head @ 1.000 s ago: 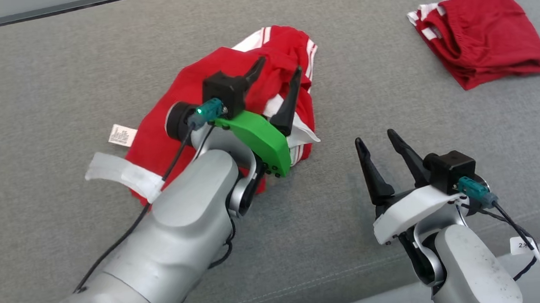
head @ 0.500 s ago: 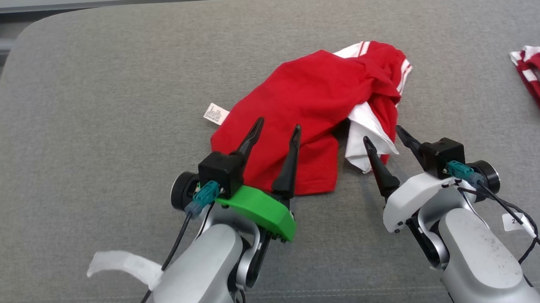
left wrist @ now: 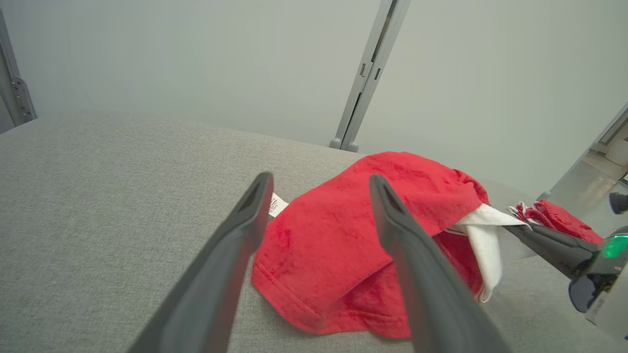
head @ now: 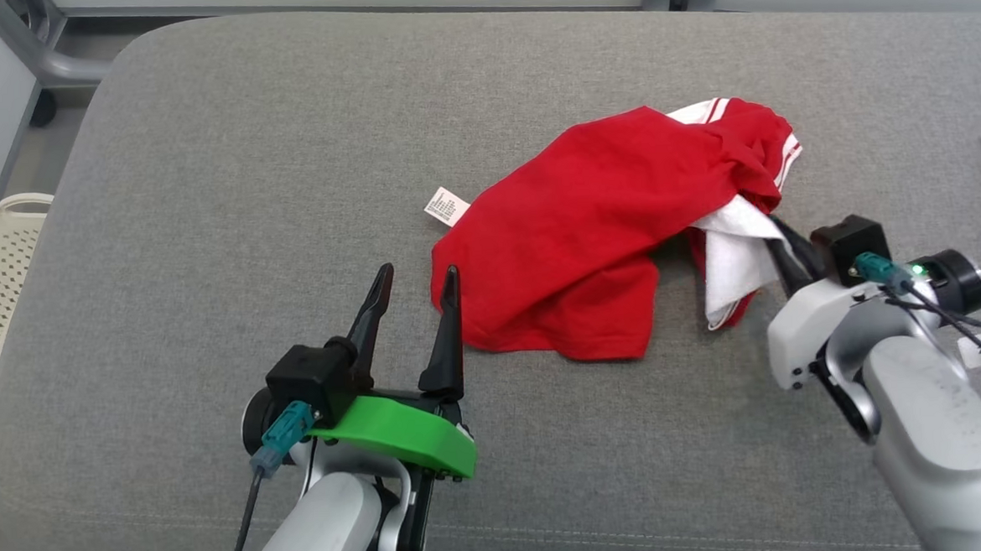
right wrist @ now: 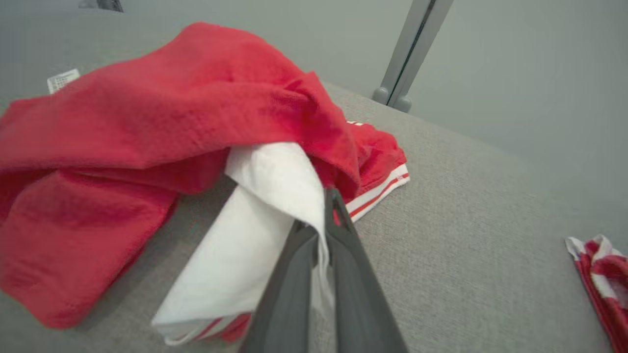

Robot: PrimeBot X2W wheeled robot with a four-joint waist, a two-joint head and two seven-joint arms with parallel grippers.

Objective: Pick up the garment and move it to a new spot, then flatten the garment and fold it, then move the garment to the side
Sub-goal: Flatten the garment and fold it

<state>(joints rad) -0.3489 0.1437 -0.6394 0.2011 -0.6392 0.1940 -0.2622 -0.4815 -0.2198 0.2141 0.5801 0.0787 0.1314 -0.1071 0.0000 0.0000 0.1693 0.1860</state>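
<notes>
Pinched thinly at the right gripper's [right wrist: 329, 201] tips, the crumpled red-and-white cloth garment [head: 572, 229] could be dropped; the left gripper [head: 419, 272] was spread wide.

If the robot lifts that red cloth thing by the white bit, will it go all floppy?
Probably floppy: the red garment lies in soft crumpled folds, so it should droop from wherever the right end effector pinches its white flap. It looks thin, so likely light. On the fuzzy grey cushion it may drag and bunch rather than slide.
</notes>
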